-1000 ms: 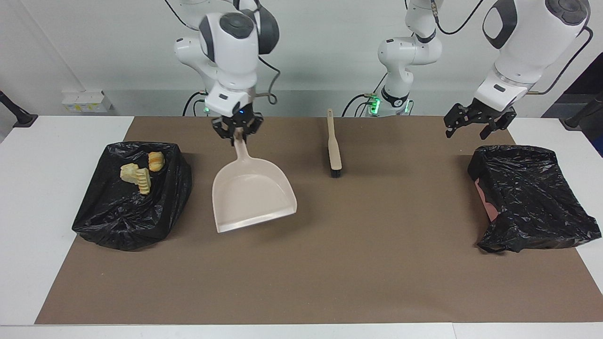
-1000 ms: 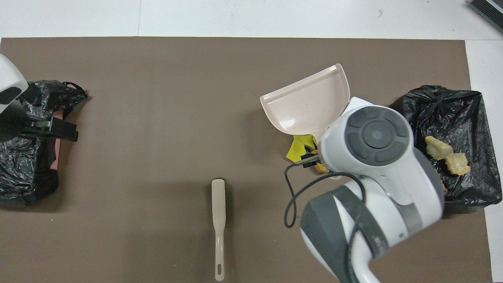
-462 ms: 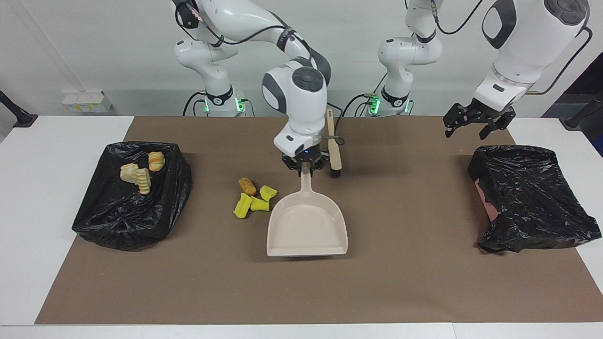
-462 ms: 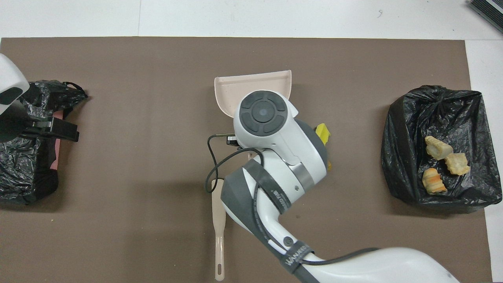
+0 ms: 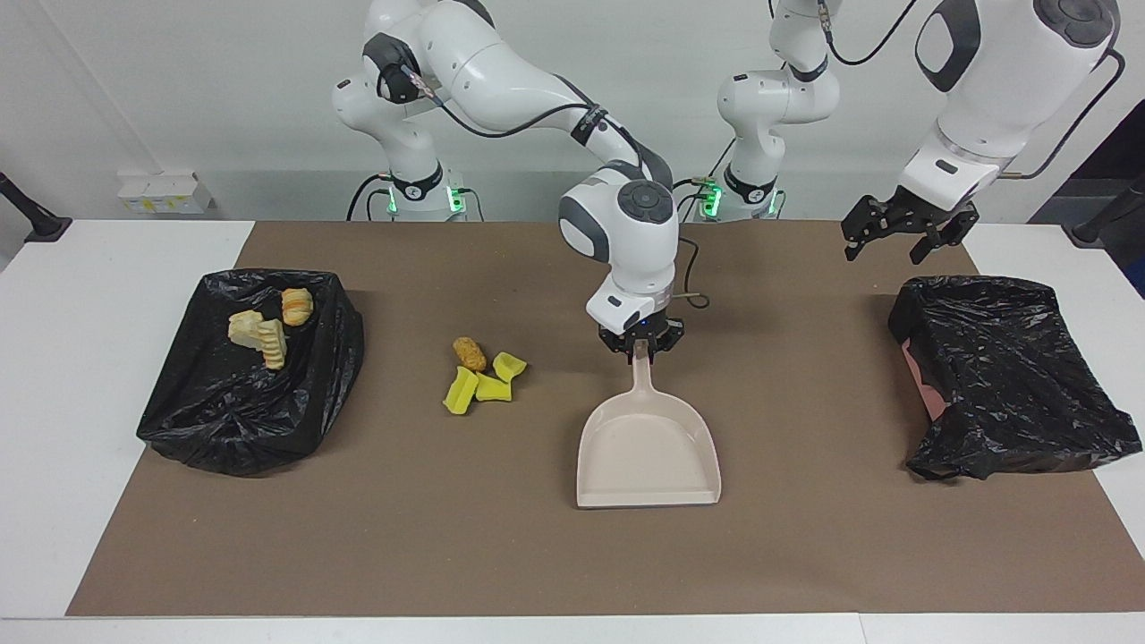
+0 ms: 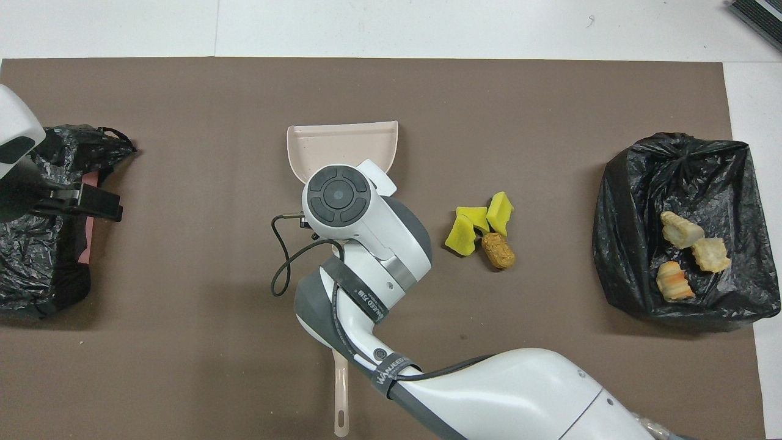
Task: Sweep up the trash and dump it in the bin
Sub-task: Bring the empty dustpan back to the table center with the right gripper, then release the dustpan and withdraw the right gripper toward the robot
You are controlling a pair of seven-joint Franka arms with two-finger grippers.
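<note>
Three yellow sponge pieces (image 5: pixel 483 383) and an orange-brown nugget (image 5: pixel 469 353) lie in a small pile on the brown mat; the pile also shows in the overhead view (image 6: pixel 476 221). Three beige bread-like chunks (image 5: pixel 259 333) lie in the black-bagged bin (image 5: pixel 224 420) at the right arm's end. My right gripper (image 5: pixel 640 347) is shut on the handle of the beige dustpan (image 5: pixel 648 456), which sits low at mid-mat, beside the pile toward the left arm's end, mouth facing away from the robots. My left gripper (image 5: pixel 899 243) waits, open, over the mat beside the second bin.
A second black-bagged bin (image 5: pixel 1011 376) stands at the left arm's end. The beige brush is mostly hidden under the right arm; only its handle end (image 6: pixel 340 400) shows, near the robots' edge of the mat.
My right arm has carried the dustpan from beside the bin with the chunks, over the sponge pile, to mid-mat, uncovering the pile. The left arm has not moved.
</note>
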